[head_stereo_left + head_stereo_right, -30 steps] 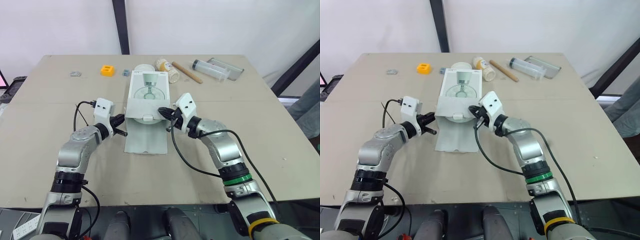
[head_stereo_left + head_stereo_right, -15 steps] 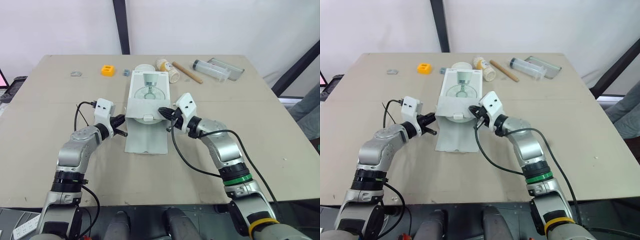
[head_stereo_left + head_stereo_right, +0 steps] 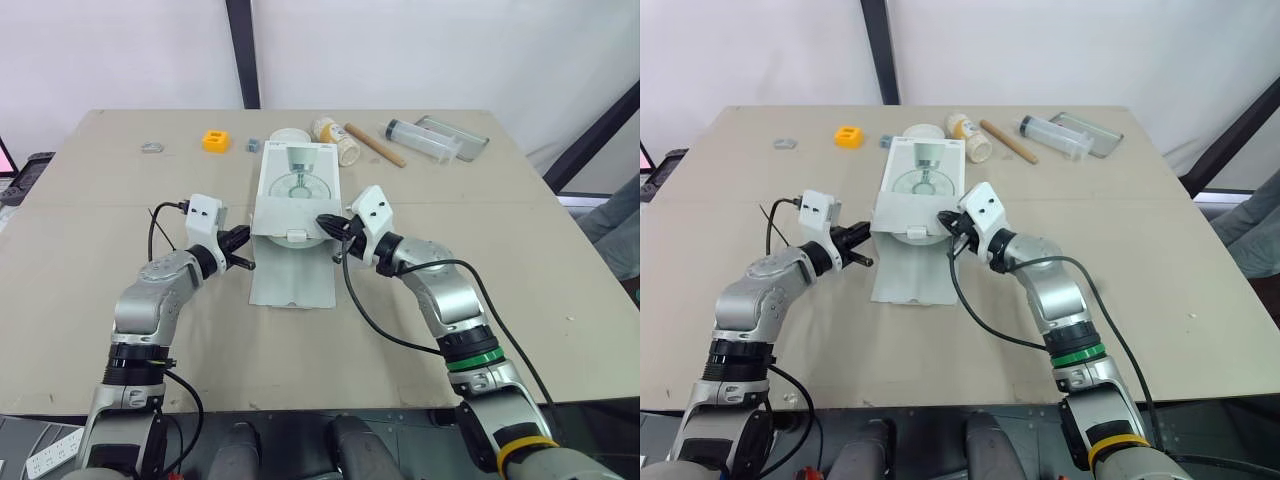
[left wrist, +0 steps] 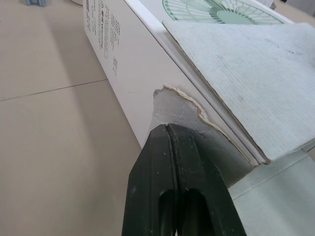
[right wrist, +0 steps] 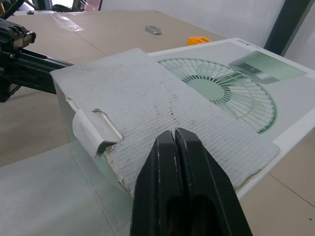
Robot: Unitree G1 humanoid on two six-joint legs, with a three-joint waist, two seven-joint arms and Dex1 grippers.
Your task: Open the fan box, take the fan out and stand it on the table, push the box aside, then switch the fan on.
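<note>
While the arms are reaching in from either side, near flap point(image 3: 291, 280) of the fan box point(image 3: 297, 185): lying open and flat on the table point(image 3: 520, 260), pointing toward the robot.
Left gripper point(image 4: 170, 129): fingers pressing together with nothing between them, tips sitting at a torn cardboard edge on the box's left near corner.
Right gripper point(image 5: 174, 133): fingers pressing together, gripping nothing, tips sitting over the grey upper flap point(image 5: 147, 93) by the right near corner.
Box position: lying flat mid-table, fan picture facing up.
Far edge: orange block point(image 3: 214, 140) and syringe point(image 3: 420, 137) lying behind the box.
</note>
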